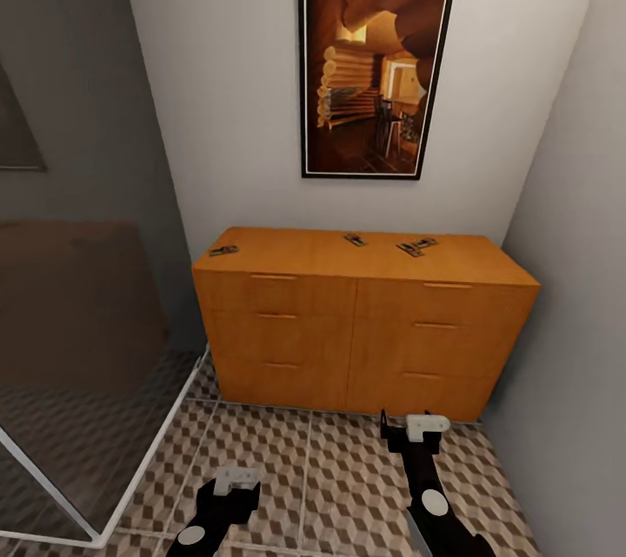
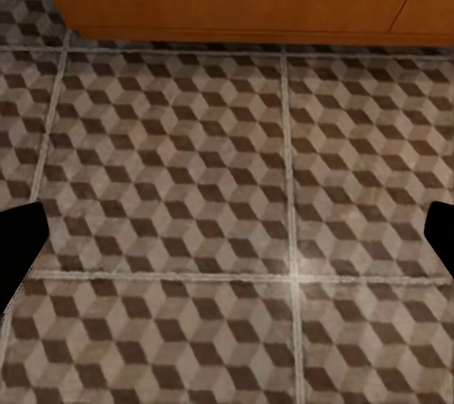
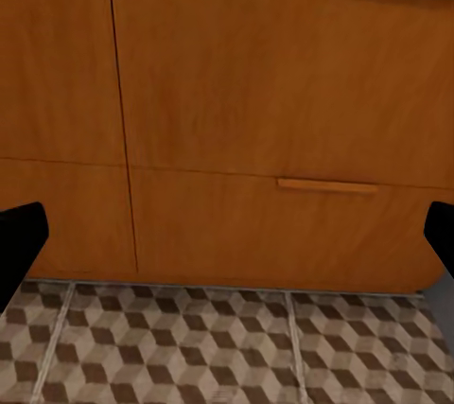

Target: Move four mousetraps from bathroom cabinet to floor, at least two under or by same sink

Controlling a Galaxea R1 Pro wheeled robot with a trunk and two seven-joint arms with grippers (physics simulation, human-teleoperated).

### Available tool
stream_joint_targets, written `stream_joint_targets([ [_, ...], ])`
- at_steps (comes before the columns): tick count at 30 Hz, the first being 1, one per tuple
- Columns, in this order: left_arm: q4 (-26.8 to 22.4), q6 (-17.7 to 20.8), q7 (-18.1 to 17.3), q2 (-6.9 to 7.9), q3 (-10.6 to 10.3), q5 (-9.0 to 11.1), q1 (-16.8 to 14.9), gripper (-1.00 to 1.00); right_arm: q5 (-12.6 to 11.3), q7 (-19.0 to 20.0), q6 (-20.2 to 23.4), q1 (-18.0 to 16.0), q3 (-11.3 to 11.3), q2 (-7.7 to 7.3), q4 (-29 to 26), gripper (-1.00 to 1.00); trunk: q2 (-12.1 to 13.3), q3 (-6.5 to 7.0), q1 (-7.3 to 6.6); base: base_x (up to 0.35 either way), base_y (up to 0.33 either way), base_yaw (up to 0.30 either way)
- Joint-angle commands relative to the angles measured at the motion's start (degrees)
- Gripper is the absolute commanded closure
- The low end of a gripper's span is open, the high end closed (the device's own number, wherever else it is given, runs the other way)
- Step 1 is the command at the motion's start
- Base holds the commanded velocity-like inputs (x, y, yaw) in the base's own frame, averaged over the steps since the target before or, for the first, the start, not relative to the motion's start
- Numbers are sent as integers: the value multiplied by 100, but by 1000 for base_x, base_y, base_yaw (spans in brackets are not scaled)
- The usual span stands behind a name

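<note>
I am finding no text, label, brand, number or sign that I can read anywhere in my three feeds.
</note>
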Motion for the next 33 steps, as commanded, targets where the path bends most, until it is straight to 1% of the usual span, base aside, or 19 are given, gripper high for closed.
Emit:
stream_joint_targets([
  [1, -11, 32, 40, 4, -22, 1, -1, -100, 60, -53, 3, -5, 10, 0, 5, -100, -3, 0, 2, 261, 145, -174],
  [8, -12, 32, 40, 4, -22, 1, -1, -100, 61, -52, 3, -5, 10, 0, 5, -100, -3, 44, 2, 234, 117, -205],
  [16, -19, 32, 40, 4, -22, 1, -1, -100, 67, -50, -4, -5, 7, -18, 5, -100, -3, 96, 2, 33, 10, -210],
  [21, -23, 32, 40, 4, -22, 1, -1, -100, 68, -47, -6, -5, 10, -32, 5, -100, -3, 107, 2, 3, 1, -70],
  [33, -29, 32, 41, 4, -22, 1, -1, -100, 69, -47, -6, -5, 10, -35, 5, -100, -3, 110, 2, 0, 0, -8],
])
